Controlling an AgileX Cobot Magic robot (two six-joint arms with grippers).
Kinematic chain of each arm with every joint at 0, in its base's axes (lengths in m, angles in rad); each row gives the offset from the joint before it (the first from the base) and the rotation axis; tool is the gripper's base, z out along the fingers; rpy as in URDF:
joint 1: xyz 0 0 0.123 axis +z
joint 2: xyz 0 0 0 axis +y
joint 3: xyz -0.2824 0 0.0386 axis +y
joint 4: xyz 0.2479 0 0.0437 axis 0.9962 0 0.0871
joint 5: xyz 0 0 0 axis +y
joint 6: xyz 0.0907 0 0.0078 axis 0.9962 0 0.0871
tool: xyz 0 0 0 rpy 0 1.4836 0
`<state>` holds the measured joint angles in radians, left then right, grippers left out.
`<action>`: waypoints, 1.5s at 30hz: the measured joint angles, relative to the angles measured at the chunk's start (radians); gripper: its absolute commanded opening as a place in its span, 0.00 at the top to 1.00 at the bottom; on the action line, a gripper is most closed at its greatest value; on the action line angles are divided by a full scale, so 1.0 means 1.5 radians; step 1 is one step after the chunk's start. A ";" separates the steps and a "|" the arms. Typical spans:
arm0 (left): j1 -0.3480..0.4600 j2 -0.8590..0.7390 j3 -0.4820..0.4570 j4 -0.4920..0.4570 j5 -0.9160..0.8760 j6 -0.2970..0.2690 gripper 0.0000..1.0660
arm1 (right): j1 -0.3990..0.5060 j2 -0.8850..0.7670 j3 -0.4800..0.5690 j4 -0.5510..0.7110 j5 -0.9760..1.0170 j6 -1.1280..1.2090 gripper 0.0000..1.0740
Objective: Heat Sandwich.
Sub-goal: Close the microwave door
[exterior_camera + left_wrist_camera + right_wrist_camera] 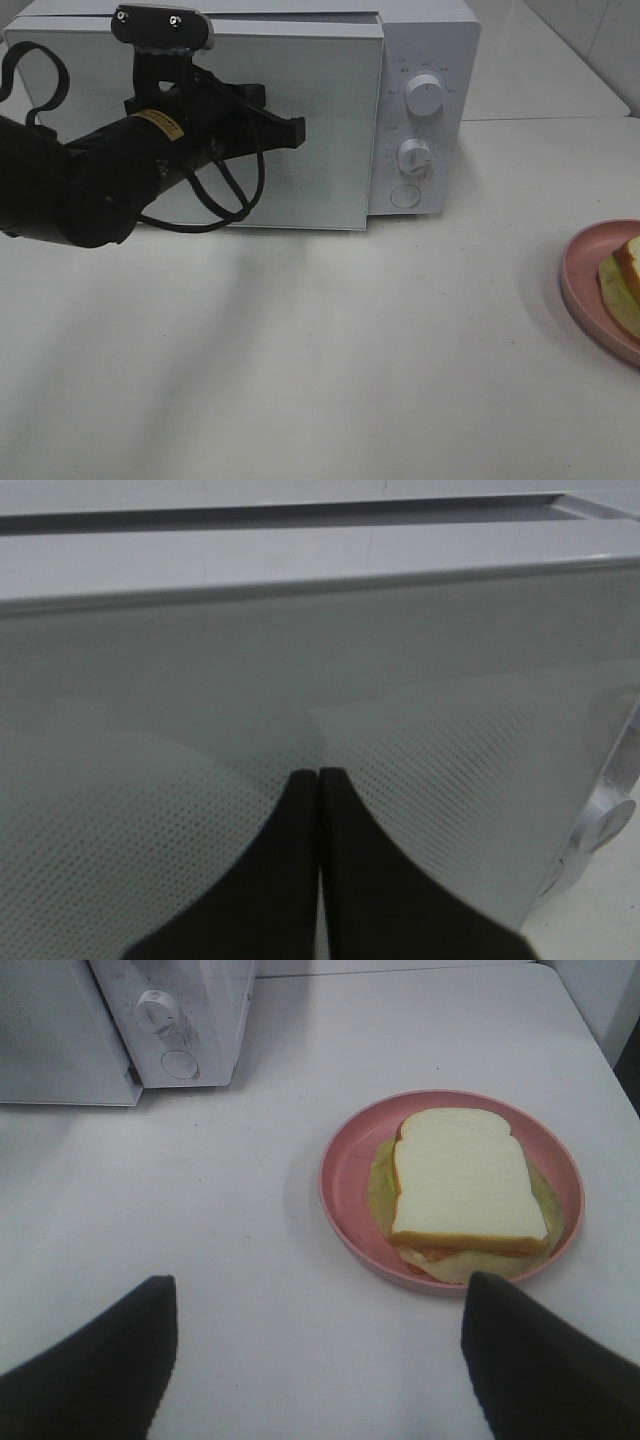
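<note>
Two arms, only L one busy: left gripper (290, 130) sits against the glass front of the microwave door (320, 150), fingers (300, 860) pressed together w/ nothing between them, tips touching or nearly touching the pane around mid-door. Microwave (425, 40) is at far side of the table (300, 350), door looks almost shut, still slightly ajar. Knobs (424, 95) on the right of the unit. Sandwich (465, 1180) still on the pink plate (345, 1175) at the right edge of the table, well apart from the microwave. Right gripper (320, 1340) hangs above and near side of the plate, fingers spread wide, holding nothing. Step in hand prob = closing the door. To do well: get tips behind the door's right edge or onto the round button (404, 196) below the knobs, not on flat glass where they'd slip; pull along the hinge arc, slow, so the unit doesn't skid. Push door fully shut.
</note>
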<state>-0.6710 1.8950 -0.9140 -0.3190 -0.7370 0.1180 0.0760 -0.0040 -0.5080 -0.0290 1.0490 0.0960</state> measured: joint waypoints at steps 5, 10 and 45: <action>-0.005 0.016 -0.027 -0.007 0.016 0.008 1.00 | 0.000 0.000 0.000 0.001 0.000 0.000 0.30; -0.013 0.034 -0.059 0.003 0.042 0.011 1.00 | 0.000 0.000 0.000 0.001 0.000 0.000 0.30; -0.037 0.107 -0.173 0.001 0.103 0.025 1.00 | 0.000 0.000 0.000 0.001 0.000 0.000 0.30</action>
<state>-0.7260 2.0550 -1.1730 -0.3170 -0.5830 0.1550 0.0760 -0.0040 -0.5080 -0.0280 1.0490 0.0960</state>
